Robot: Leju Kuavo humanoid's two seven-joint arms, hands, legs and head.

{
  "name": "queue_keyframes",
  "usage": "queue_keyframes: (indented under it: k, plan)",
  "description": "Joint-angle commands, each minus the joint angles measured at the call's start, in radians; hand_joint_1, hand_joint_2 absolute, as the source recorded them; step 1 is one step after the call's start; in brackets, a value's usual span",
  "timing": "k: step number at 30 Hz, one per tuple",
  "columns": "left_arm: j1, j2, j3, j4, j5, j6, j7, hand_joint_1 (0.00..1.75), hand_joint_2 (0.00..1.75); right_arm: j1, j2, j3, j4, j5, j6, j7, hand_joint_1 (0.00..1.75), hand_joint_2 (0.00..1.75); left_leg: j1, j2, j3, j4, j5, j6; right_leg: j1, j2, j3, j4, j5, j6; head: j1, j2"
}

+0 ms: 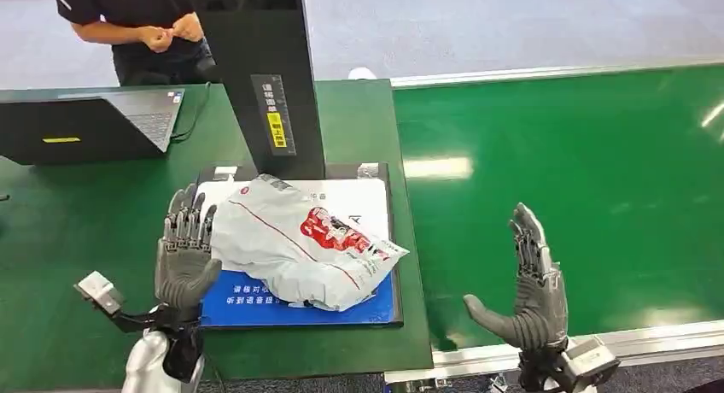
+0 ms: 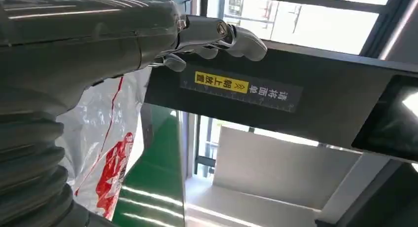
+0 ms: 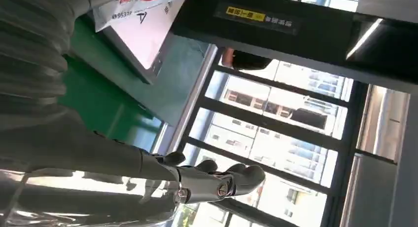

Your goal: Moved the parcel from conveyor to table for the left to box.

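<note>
— Where's the parcel?

— The grey parcel with red print lies on the white-and-blue pad on the green table, its right edge reaching toward the table's conveyor side. My left hand is upright just beside its left edge, fingers straight and apart, holding nothing; I can't tell whether they touch the bag.

— And your right?

— My right hand is raised above the green conveyor, well apart from the parcel, fingers close together, thumb out, nothing in it.

— What crowds the spot?

— A black post with a yellow label rises at the pad's far edge, just behind the parcel. A laptop sits open at the table's far left, and a person in a dark shirt stands beyond it, hands together.
</note>
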Motion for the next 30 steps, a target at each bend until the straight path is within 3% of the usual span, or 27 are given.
queue_keyframes:
  k: [1, 30]
  plan:
    - [0.012, -0.005, 0.010, -0.016, -0.014, 0.007, -0.008, 0.00, 1.75, -0.005, 0.041, -0.039, 0.023, -0.009, 0.005, -0.001, 0.00, 1.75, 0.000, -0.002, 0.001, -0.001, 0.000, -0.001, 0.000, -0.002, 0.001, 0.000, 0.000, -0.002, 0.000, 0.000]
    - [-0.001, -0.017, 0.015, -0.020, -0.020, 0.007, 0.004, 0.00, 1.75, 0.016, 0.064, -0.064, 0.024, 0.005, 0.005, -0.001, 0.00, 1.75, 0.000, -0.002, 0.001, -0.001, 0.000, 0.000, 0.001, -0.002, 0.001, -0.001, 0.000, -0.002, 0.000, 0.000]
